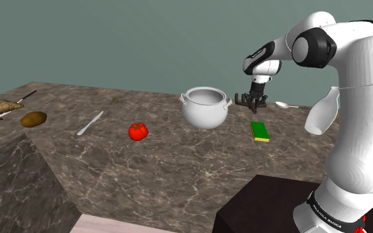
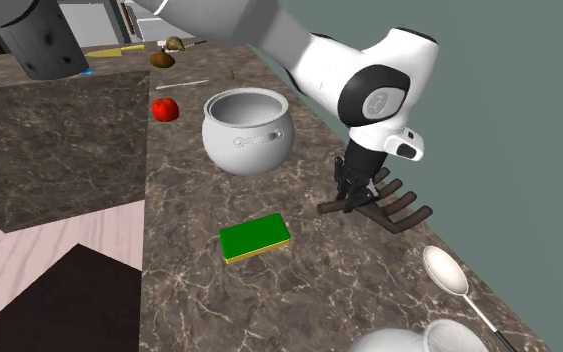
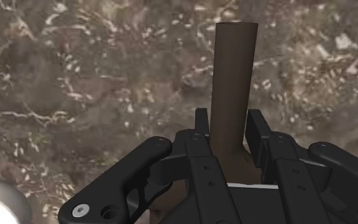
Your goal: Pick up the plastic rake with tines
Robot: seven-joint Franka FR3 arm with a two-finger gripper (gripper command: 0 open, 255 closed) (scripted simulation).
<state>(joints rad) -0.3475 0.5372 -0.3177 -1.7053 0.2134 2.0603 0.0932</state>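
The rake (image 2: pixel 389 208) is dark brown, with a short handle and several tines pointing toward the wall. It sits on or just over the marble counter (image 2: pixel 199 300) beside the white pot, near the wall. My black gripper (image 2: pixel 353 188) comes down on it and is shut on the handle. In the wrist view the brown handle (image 3: pixel 233 76) runs out from between my fingers (image 3: pixel 201 130), which clasp it on both sides; my gripper (image 3: pixel 229 137) holds it near the tined head. In the shoulder view the rake (image 1: pixel 248 102) hangs under my gripper (image 1: pixel 254 97), right of the pot.
A white two-handled pot (image 1: pixel 206 107) stands close beside the rake, and a green sponge (image 1: pixel 260 131) lies in front of it. A spoon (image 1: pixel 284 104) lies by the wall. Farther off are a tomato (image 1: pixel 138 131), a knife (image 1: pixel 90 123), a potato (image 1: pixel 34 119) and a croissant (image 1: pixel 4 106).
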